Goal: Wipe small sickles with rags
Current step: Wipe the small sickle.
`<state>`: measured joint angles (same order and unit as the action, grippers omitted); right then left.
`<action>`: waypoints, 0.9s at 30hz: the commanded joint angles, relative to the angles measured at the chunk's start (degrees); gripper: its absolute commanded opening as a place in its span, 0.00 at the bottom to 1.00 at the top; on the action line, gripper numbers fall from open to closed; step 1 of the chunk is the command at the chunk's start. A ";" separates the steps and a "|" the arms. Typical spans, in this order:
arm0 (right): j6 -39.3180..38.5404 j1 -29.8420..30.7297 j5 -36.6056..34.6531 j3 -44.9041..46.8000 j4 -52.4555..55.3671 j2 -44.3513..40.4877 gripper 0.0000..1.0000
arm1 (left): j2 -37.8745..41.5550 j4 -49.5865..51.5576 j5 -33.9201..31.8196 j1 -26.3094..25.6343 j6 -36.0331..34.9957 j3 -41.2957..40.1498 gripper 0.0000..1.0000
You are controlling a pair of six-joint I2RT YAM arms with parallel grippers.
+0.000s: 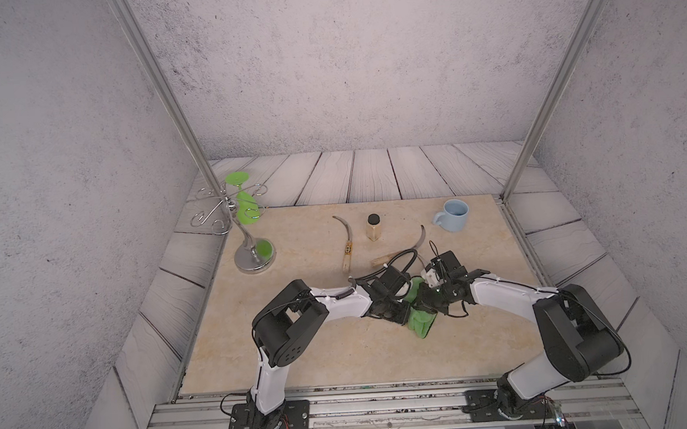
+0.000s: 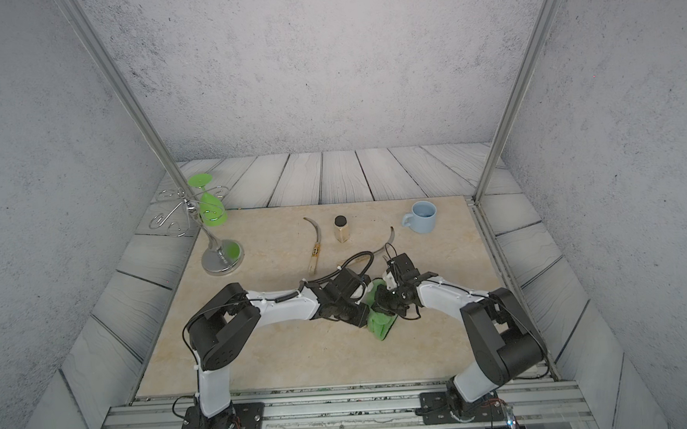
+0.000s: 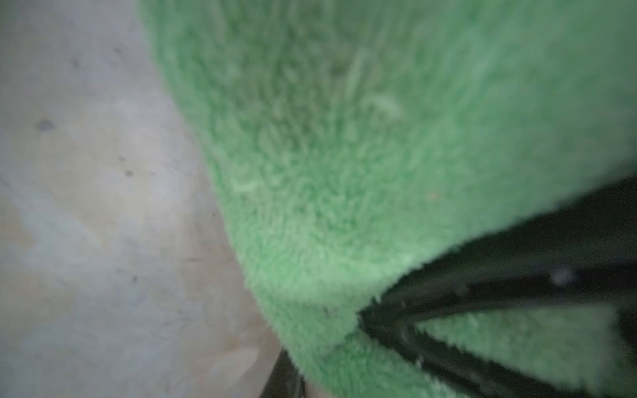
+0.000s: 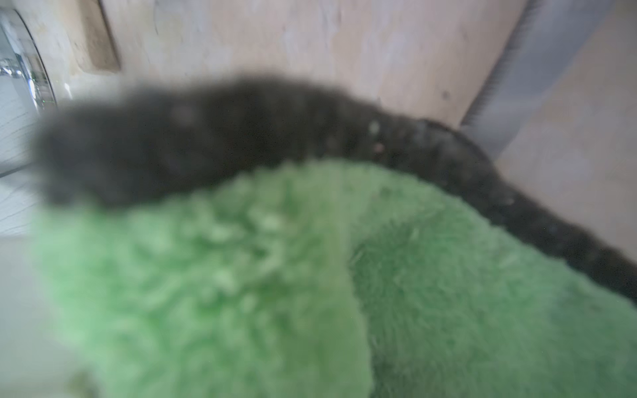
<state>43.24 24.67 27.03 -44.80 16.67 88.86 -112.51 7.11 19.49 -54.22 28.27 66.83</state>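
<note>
The green rag (image 1: pixel 421 323) is bunched up over the middle of the beige mat (image 1: pixel 321 354), caught between the left gripper (image 1: pixel 403 295) and the right gripper (image 1: pixel 429 299). Both have their jaws closed tight. Fluffy cloth fills both wrist views, so I cannot tell which one pinches it. Beyond them lie the labelled sickle (image 1: pixel 346 245), beside the bottle (image 1: pixel 373 228), and a second sickle (image 1: pixel 419 241), nearer the blue mug (image 1: pixel 453 216)

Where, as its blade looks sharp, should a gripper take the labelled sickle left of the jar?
The pale wooden handle, near its free end, from above with jaws across it: the labelled sickle lies flat and unobstructed, handle toward the robot, thin curved blade pointing away.
</note>
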 commanded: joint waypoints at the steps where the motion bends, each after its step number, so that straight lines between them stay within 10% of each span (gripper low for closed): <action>1: -1.14 -0.85 -7.92 0.20 0.16 4.30 0.07 | -1.60 2.48 2.49 -1.72 -0.31 -1.65 0.00; 17: -11.96 -8.93 -10.15 -10.71 7.80 9.08 0.06 | 0.18 3.12 1.89 -1.75 -0.30 -3.45 0.00; 27: -15.70 -9.70 -12.92 -12.05 22.84 -11.65 0.07 | 3.00 10.11 -0.25 -1.65 -2.39 -3.14 0.00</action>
<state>29.89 15.53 16.86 -55.13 32.62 84.05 -110.65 9.43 19.55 -55.57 27.14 65.34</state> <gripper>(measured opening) 0.090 0.251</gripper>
